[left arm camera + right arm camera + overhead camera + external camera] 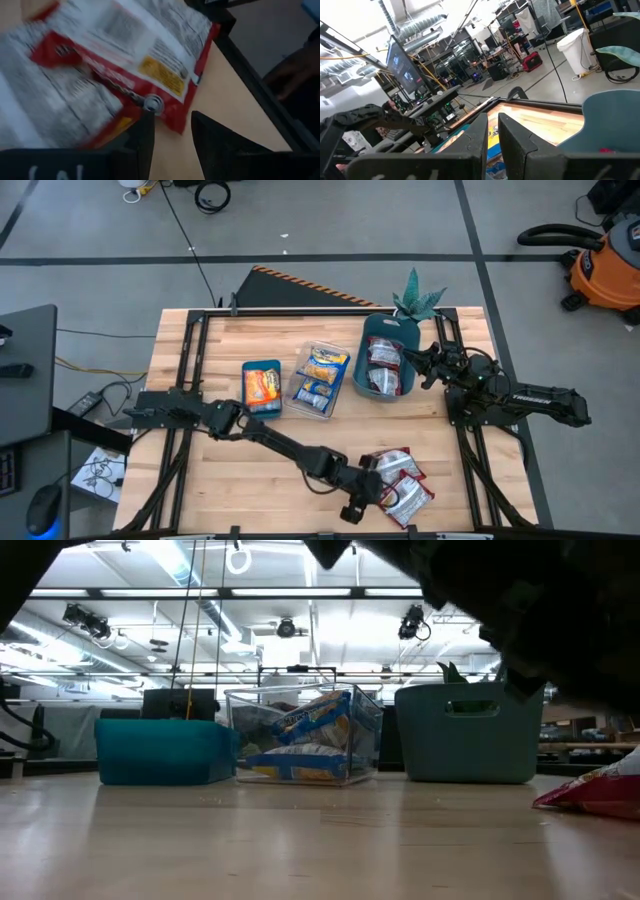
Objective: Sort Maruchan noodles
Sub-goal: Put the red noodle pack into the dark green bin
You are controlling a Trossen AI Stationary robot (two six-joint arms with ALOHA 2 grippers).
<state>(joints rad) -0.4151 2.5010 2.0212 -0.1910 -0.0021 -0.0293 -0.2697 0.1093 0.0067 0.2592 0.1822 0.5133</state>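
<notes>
Red-and-silver Maruchan packets (395,480) lie flat in a small heap near the table's near edge, right of centre; one shows in the low view (600,795). My left gripper (366,496) is low beside the heap, open; in its wrist view (172,132) a red packet's corner (170,112) sits at the fingertips. An orange packet (262,387) lies in the small teal bin (262,363). Blue and yellow packets (322,372) fill the clear container (300,395). Red packets (385,370) lie in the taller teal bin (372,330). My right gripper (415,367) hovers at that bin's right rim, open by a narrow gap (492,132). My left gripper comes at the red packet's corner (170,112) low and slanting, from the table's left. One finger (145,135) stands against the packet's edge and the other (210,140) is off it. I cannot tell whether either touches it. The packet lies flat on the table.
The two bins and the clear container (300,735) stand in a row across the table's far half. A potted plant (418,298) stands behind the taller bin (470,735). Dark rails run along the table's left and right sides. Bare wood lies in the middle.
</notes>
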